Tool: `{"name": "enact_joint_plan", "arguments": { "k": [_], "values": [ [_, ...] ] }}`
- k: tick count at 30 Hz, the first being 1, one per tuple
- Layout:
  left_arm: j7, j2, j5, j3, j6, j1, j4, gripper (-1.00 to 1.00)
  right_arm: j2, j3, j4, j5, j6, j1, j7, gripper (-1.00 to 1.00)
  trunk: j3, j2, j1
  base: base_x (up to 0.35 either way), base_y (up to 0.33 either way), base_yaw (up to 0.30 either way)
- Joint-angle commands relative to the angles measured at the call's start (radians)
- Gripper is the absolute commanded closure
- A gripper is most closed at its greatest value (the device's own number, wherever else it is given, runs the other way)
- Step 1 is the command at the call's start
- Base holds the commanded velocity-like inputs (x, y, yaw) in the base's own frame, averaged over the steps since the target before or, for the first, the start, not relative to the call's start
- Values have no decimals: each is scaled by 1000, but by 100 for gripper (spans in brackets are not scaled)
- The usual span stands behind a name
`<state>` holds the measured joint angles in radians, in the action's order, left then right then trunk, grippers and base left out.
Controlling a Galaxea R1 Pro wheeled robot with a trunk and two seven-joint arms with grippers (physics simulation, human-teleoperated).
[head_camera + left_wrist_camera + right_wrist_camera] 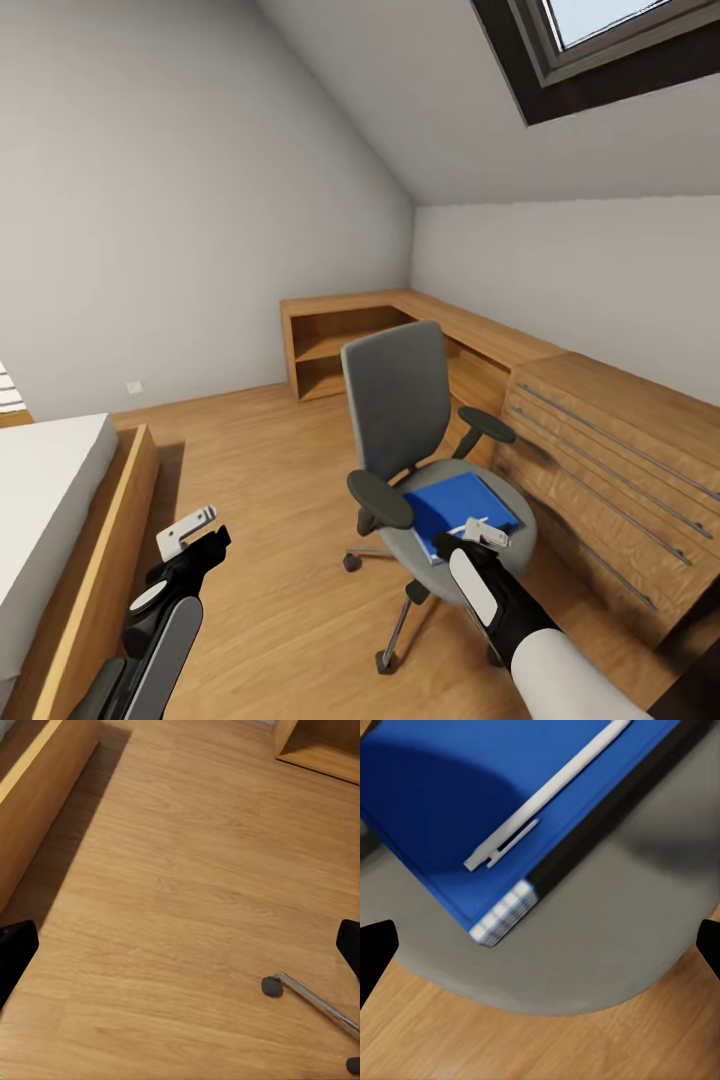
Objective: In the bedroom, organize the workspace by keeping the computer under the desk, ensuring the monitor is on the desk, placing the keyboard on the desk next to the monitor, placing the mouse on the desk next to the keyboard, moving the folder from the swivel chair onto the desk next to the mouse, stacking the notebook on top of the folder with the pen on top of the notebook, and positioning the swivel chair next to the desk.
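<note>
folder (458,502): flat on the swivel chair (398,400) seat | pen (547,791): lying on the folder | right end effector (482,533): just above the seat's front edge, fingers wide apart, holding nothing | left end effector (188,532): over the wood floor (180,870) beside the chair, between chair and bed (50,500), open and empty

Right gripper (487,533) hides the near corner of the folder (455,503). Pen (547,793) cut off by frame edge. Bed (50,500) cropped at left.
</note>
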<state>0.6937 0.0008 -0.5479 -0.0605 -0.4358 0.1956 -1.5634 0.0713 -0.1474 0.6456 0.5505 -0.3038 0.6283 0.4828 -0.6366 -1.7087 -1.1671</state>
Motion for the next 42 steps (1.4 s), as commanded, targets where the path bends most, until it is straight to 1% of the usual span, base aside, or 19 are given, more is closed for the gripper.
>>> {"name": "enact_joint_plan", "arguments": {
  "k": [1, 14, 21, 24, 29, 32, 36, 42],
  "values": [
    [7, 0, -6, -1, -3, 1, -1, -100, -1, -4, 2, 7, -3, 1, 8, -100, -4, -8, -4, 0, 0, 0],
    [6, 2, -8, -1, -4, -1, 4, -100, -1, -6, -1, -3, -2, 1, 14, -100, -4, -8, -4, 6, 0, 0],
    [6, 2, -9, -1, -4, -1, 13, -100, -1, -8, -2, -4, -2, 1, 77, -100, -4, -8, -4, 214, 0, 0],
    [6, 2, -8, -2, -4, -1, 14, -100, -1, -9, -3, -5, -1, 1, 84, -100, -4, -8, -4, 104, 0, 0],
    [6, 2, -8, -3, -4, -1, 23, -100, -2, -9, -4, -7, 2, 1, 87, -100, -4, -8, -4, 47, 0, 0],
    [5, 3, -8, -18, -4, -1, 37, -100, -2, -10, -4, -10, 4, 1, 88, -100, -4, -8, -4, 199, 0, 0],
    [4, 2, -9, -26, -4, 0, 42, -100, -3, -9, -4, -9, 4, 1, 87, -100, -4, -8, -4, 170, 0, 0],
    [4, 2, -9, -27, -4, -1, 44, -100, -5, -9, -5, -9, 4, 1, 86, -100, -4, -8, -4, 122, 0, 0]
  ]
}}
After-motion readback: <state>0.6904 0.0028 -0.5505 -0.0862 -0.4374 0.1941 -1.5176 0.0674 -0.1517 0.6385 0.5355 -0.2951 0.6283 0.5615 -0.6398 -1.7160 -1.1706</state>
